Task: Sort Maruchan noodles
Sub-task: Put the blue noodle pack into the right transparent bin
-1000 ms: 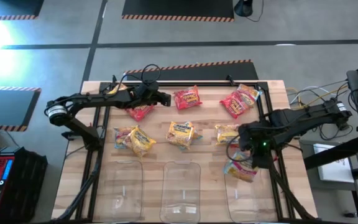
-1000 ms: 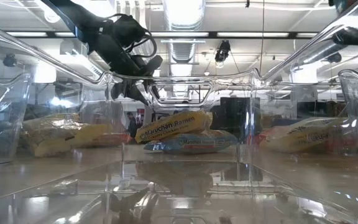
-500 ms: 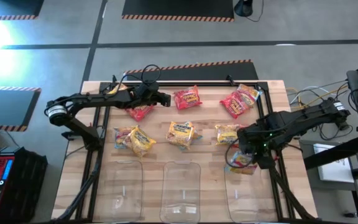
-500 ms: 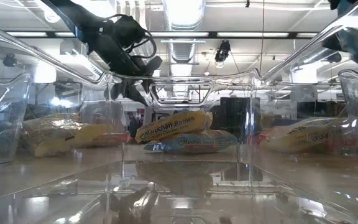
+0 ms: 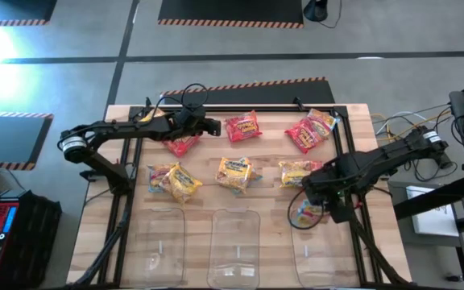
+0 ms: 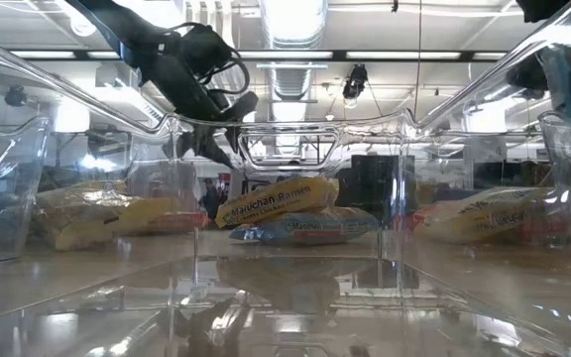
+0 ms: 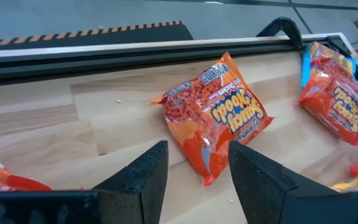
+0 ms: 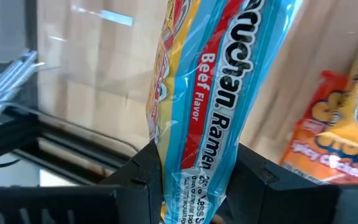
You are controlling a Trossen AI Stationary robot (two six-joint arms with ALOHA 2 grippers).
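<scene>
Gripping a light blue beef packet (image 8: 194,112) between its two fingers, the right gripper (image 5: 319,196) hangs over the near right part of the table (image 5: 272,145). The fingers are closed tight on the packet's upper end, and the packet hangs down from them, its printed face showing in the right wrist view. From above, the same packet (image 5: 306,213) pokes out just below the gripper, over the far edge of the right bin (image 5: 321,254). A yellow packet (image 5: 294,172) lies just to the gripper's left on the wood.

The left gripper (image 5: 214,126) hovers at the far left of the table with its fingers apart and nothing between them. Straight ahead of it lies a red packet (image 7: 219,114), near the fingertips but not touching them. A second red packet (image 5: 182,144) lies under that arm, behind the gripper. Farther ahead, past the first red packet, two more packets overlap near the far right corner (image 5: 310,129).

Between the two grippers, in the table's middle row, sit a yellow packet (image 5: 235,171) and a yellow pair (image 5: 173,179). Two other clear bins, middle (image 5: 235,250) and left (image 5: 158,246), stand along the near edge.
</scene>
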